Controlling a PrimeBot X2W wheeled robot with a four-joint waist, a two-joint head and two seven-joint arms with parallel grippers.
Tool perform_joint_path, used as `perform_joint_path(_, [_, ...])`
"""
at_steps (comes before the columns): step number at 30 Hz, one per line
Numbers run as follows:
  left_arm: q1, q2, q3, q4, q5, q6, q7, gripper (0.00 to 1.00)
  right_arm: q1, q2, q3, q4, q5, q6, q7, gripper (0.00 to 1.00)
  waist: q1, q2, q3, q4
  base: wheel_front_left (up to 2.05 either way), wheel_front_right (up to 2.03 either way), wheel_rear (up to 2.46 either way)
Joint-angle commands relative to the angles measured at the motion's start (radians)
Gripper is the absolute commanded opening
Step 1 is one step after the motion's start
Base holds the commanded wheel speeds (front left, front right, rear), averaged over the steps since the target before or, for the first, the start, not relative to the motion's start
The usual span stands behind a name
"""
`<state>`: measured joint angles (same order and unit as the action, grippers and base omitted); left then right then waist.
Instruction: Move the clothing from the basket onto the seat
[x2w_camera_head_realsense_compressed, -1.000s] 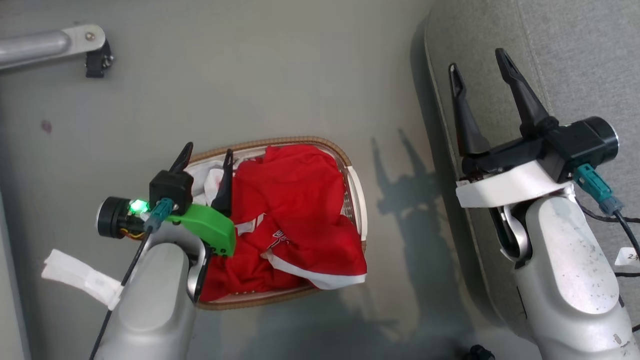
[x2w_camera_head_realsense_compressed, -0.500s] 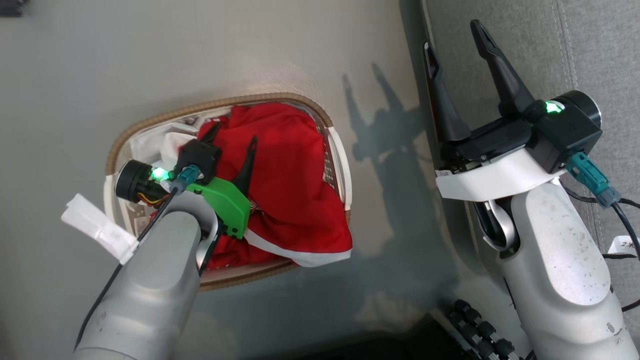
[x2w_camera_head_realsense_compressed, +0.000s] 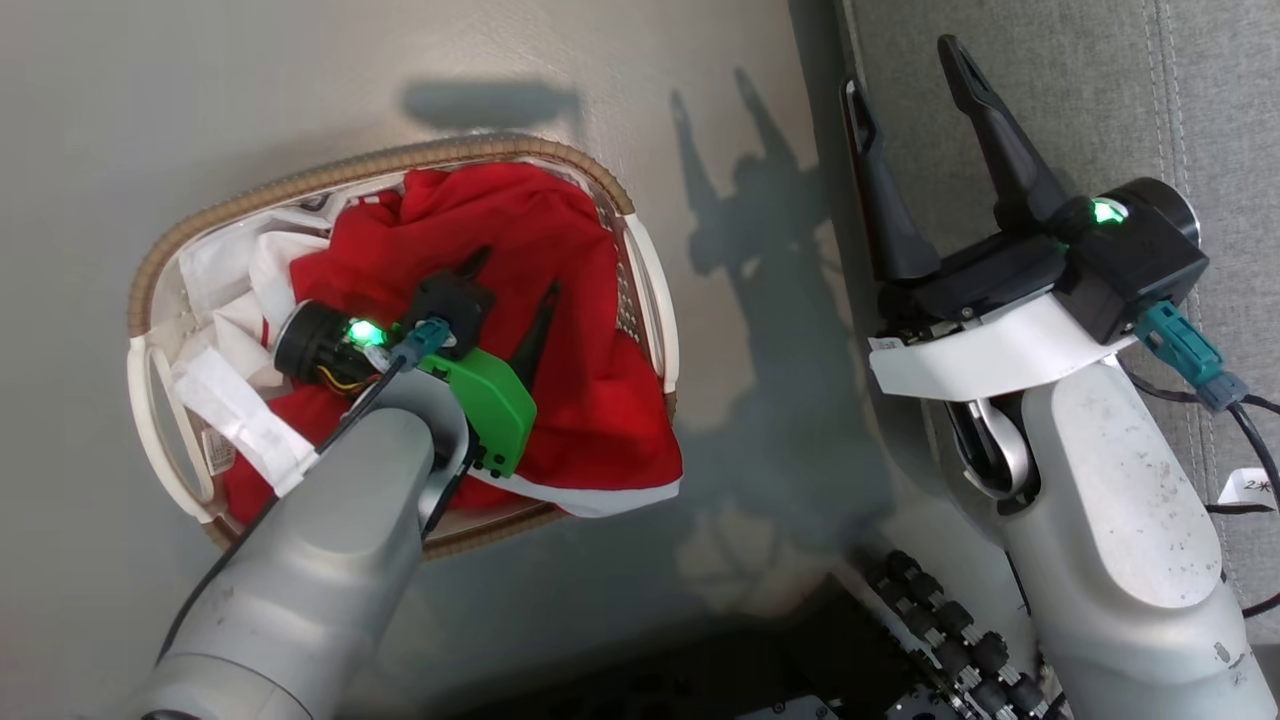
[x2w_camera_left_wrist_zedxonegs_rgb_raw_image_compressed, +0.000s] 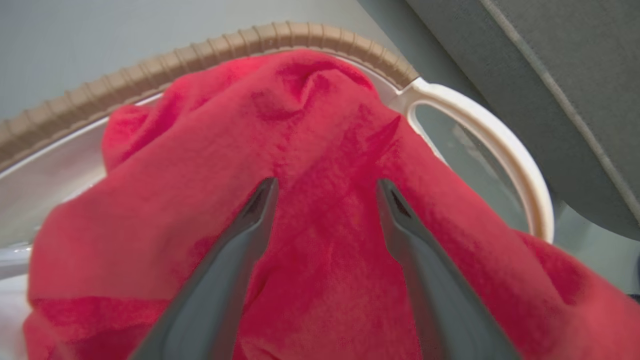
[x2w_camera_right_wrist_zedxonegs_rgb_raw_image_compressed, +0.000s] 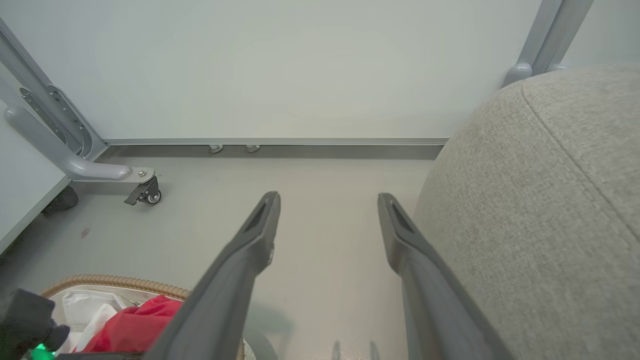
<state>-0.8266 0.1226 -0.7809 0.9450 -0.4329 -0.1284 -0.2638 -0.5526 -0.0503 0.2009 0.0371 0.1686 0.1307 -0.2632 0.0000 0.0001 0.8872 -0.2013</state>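
1. At the far left the basket (x2w_camera_head_realsense_compressed: 300, 185) stands on the grey floor (x2w_camera_head_realsense_compressed: 300, 70), and I see white clothing bunched against the left wall.
2. The rest of the clothing (x2w_camera_head_realsense_compressed: 570, 230) is in the basket, a red heap filling the middle and right of it. A white-trimmed hem (x2w_camera_head_realsense_compressed: 610, 497) spills over the rim at the near right corner.
3. My left pincer (x2w_camera_head_realsense_compressed: 510, 280) is down inside the basket, over the red heap. Its two fingers stand apart with red fabric showing between them in the left wrist view. I cannot tell whether the tips touch the cloth; nothing is clamped.
4. A bare strip of floor, crossed by the arms' shadows, separates the basket from the seat (x2w_camera_head_realsense_compressed: 1100, 90); the two do not touch.
5. My right pincer (x2w_camera_head_realsense_compressed: 900, 70) hangs over the seat's left edge, fingers spread wide and nothing between them.
6. The seat fills the right side, with a stitched seam running along it and no clothing on the part I can see.
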Motion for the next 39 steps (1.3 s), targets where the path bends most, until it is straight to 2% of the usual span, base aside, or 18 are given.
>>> perform_joint_path(1, [-0.027, 0.013, -0.01, 0.014, 0.004, -0.003, -0.001, 1.0, -0.016, -0.002, 0.001, -0.008, 0.008, 0.0, -0.002, 1.0, 0.0, -0.0001, 0.019, -0.008, 0.0, 0.0, 0.0])
perform_joint_path(5, [-0.07, 0.019, -0.007, 0.057, 0.022, -0.001, -0.001, 1.0, -0.019, -0.002, -0.004, -0.014, 0.003, 0.0, -0.002, 1.0, 0.0, -0.0001, 0.048, -0.009, 0.0, 0.0, 0.0])
perform_joint_path(9, [-0.098, 0.021, 0.016, 0.082, 0.06, 0.048, -0.001, 1.0, -0.018, -0.002, -0.008, -0.017, -0.001, 0.0, -0.002, 1.0, 0.0, -0.0001, 0.071, -0.005, 0.0, 0.0, 0.0])
perform_joint_path(12, [-0.116, 0.017, 0.025, 0.103, 0.078, 0.068, -0.001, 1.0, -0.015, -0.002, -0.01, -0.015, -0.003, 0.0, -0.002, 1.0, 0.0, -0.0001, 0.083, -0.001, 0.0, 0.0, 0.0])
perform_joint_path(21, [-0.164, -0.003, 0.014, 0.22, 0.105, 0.038, -0.001, 1.0, -0.026, -0.002, -0.01, -0.02, -0.01, 0.0, -0.002, 1.0, 0.0, -0.0001, 0.122, 0.012, 0.0, 0.0, 0.0])
perform_joint_path(28, [-0.176, -0.033, -0.013, 0.307, 0.078, 0.005, 0.035, 1.0, -0.024, -0.002, -0.008, -0.013, -0.018, 0.0, -0.002, 1.0, 0.0, -0.0001, 0.128, 0.017, 0.0, 0.0, 0.0])
perform_joint_path(29, [-0.171, -0.037, -0.02, 0.312, 0.075, 0.003, 0.045, 0.48, -0.024, -0.002, -0.008, -0.009, -0.019, 0.0, -0.002, 1.0, 0.0, -0.0001, 0.125, 0.017, 0.0, 0.0, 0.0])
perform_joint_path(30, [-0.164, -0.04, -0.024, 0.315, 0.066, 0.0, 0.054, 0.0, -0.025, -0.002, -0.009, -0.005, -0.019, 0.0, -0.002, 1.0, 0.0, -0.0001, 0.12, 0.018, 0.0, 0.0, 0.0])
perform_joint_path(39, [-0.069, -0.057, -0.088, 0.297, -0.032, -0.003, 0.089, 0.0, -0.009, -0.002, -0.002, 0.033, -0.004, 0.0, -0.002, 1.0, 0.0, -0.0001, 0.006, 0.01, 0.0, 0.0, 0.0])
